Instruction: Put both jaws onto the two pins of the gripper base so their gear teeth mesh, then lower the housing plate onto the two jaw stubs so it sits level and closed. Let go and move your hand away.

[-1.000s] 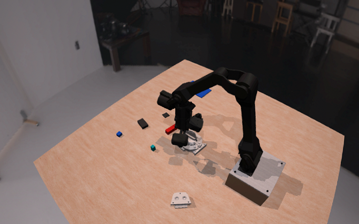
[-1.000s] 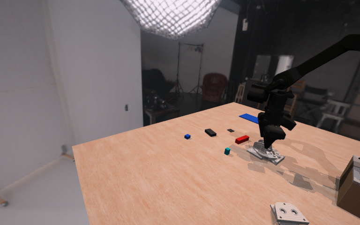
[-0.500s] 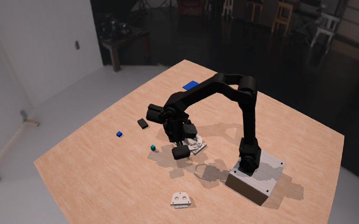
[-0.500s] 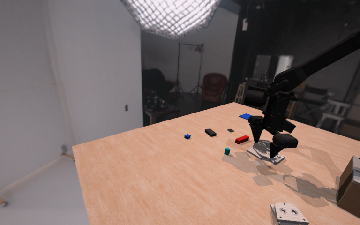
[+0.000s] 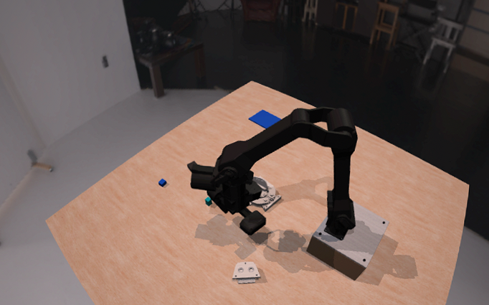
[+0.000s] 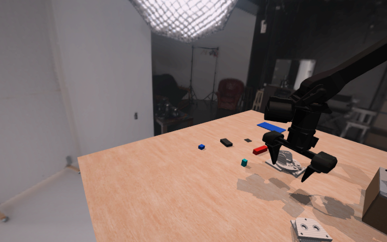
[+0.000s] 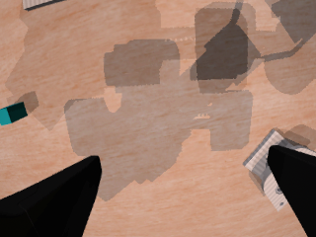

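The pale gripper base (image 5: 272,202) (image 6: 299,172) lies on the table, partly hidden by my hand; only its edge shows at the top left of the wrist view. Grey jaw parts (image 6: 284,156) stand on it; whether the teeth mesh cannot be told. The housing plate (image 5: 246,274) (image 6: 312,233) (image 7: 264,154) lies apart on the table, its two round holes facing up, with a ribbed piece showing under its edge. It is partly behind one finger in the wrist view. My gripper (image 6: 288,173) (image 7: 186,160) is open and empty, above the table between base and plate.
A teal block (image 5: 207,201) (image 6: 244,163) (image 7: 14,114) and a red block (image 6: 259,149) lie near the base. A blue cube (image 5: 161,182) (image 6: 201,146), a black block (image 6: 226,142) and a blue mat (image 5: 263,119) (image 6: 271,127) lie farther off. The arm stands on a box (image 5: 336,253).
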`<state>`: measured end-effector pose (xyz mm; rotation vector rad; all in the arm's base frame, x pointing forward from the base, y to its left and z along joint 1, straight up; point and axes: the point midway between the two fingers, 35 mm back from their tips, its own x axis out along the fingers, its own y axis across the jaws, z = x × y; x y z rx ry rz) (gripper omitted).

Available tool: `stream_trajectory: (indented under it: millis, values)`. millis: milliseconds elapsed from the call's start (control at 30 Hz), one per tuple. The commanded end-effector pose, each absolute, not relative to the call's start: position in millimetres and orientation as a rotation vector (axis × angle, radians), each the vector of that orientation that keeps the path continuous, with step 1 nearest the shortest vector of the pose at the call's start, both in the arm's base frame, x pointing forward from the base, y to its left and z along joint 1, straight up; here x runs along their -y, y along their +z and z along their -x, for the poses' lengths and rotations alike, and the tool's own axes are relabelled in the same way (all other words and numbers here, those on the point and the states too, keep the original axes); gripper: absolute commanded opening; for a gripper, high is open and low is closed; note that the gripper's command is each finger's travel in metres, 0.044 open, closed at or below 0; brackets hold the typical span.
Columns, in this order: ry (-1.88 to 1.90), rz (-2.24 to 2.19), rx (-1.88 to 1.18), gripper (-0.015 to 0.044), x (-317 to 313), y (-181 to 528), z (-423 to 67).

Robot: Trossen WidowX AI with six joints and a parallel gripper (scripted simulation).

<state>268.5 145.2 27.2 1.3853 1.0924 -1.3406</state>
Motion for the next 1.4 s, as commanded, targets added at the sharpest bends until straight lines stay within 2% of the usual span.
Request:
stream_trajectory:
  millis: [0,1000,1233,1367]
  values:
    - [-1.259,-1.305,-1.152,0.044,-158.0,29.6,-258.0]
    - [-0.676,-0.72,-1.456,0.044,-240.7,36.7,-163.2]
    - [-0.662,-0.706,-1.46,0.044,-242.3,34.7,-161.0]
    - [-0.662,-0.706,-1.46,0.044,-243.0,-1.1,-161.2]
